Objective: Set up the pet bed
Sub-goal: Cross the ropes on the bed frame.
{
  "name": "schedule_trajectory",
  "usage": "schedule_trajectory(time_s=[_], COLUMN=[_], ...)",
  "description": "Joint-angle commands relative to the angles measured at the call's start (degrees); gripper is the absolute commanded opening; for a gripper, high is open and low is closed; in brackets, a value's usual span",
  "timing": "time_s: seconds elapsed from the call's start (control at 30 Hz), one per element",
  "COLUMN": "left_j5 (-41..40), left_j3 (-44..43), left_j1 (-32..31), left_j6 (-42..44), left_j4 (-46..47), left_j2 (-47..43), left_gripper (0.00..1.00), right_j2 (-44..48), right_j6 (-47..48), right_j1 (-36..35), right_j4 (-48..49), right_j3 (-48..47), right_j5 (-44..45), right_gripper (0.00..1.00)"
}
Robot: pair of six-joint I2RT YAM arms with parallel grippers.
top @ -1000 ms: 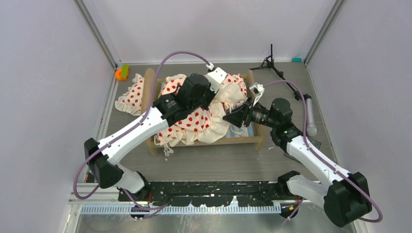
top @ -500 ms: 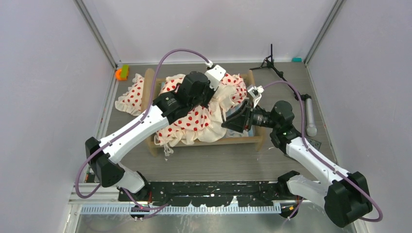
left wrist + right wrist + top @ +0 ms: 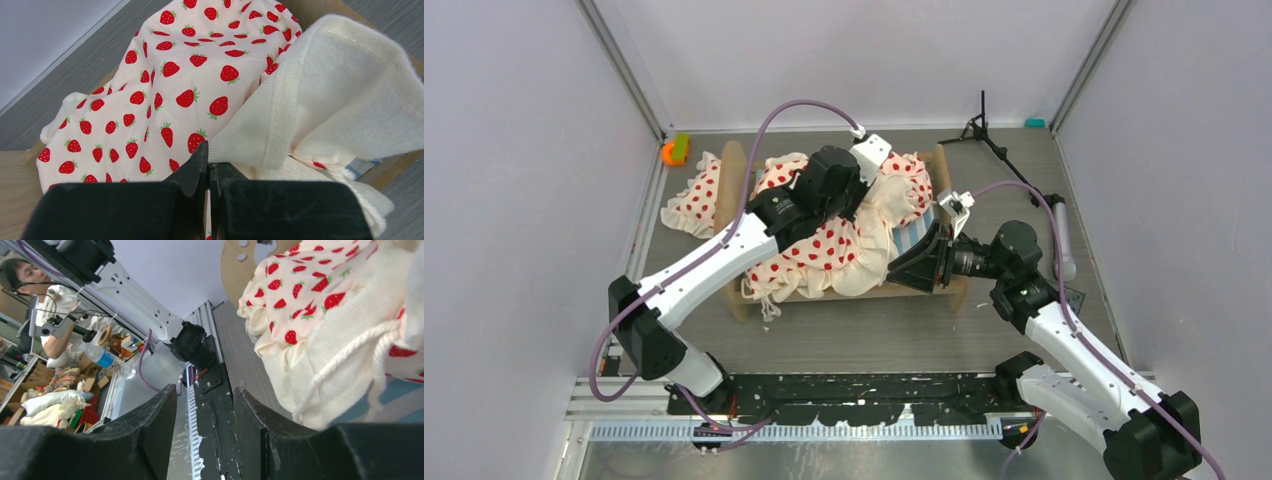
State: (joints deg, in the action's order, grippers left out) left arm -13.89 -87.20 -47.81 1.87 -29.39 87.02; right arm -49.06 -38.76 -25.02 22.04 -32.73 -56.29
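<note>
Cream bedding (image 3: 320,100), pinched in left jaws

Right tool (image 3: 205,399), fingers parted and empty, beside cream strawberry-print bedding (image 3: 320,315), near wooden end board (image 3: 240,262).

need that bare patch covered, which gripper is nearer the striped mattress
Right. The right gripper is open just near-side of the striped mattress; the left gripper sits toward the bed's middle, shut on the cream bedding.
</note>
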Motion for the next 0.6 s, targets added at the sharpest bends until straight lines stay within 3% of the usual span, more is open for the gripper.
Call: schedule_trajectory(time_s=[0.0, 0.3, 0.43, 0.57], left_j5=[0.13, 0.16, 0.18, 0.27], left_j3=[-3.11, -3.16, -3.07, -2.85], left_j1=[0.53, 0.70, 0.79, 0.79], left_j6=[-0.60, -0.50, -0.53, -0.64], left_j4=[2.43, 2.26, 2.25, 2.24], left_j2=[-0.03, -0.33, -0.41, -0.46], left_gripper=[0.00, 0.00, 0.00, 0.00], right_j2=[1.05, 4.51, 4.27, 2.40], right_j6=[5.06, 10.94, 8.76, 4.82], right_j1=[-0.30, -0.30, -0.30, -0.30], right_j4=[-7.10, -22.18, -22.40, -15.46], right_j3=[-0.48, -4.22, -3.66, -1.90], right_j5=[4.08, 22.85, 21.09, 17.84], right_gripper=[0.52, 0.55, 0.56, 0.57])
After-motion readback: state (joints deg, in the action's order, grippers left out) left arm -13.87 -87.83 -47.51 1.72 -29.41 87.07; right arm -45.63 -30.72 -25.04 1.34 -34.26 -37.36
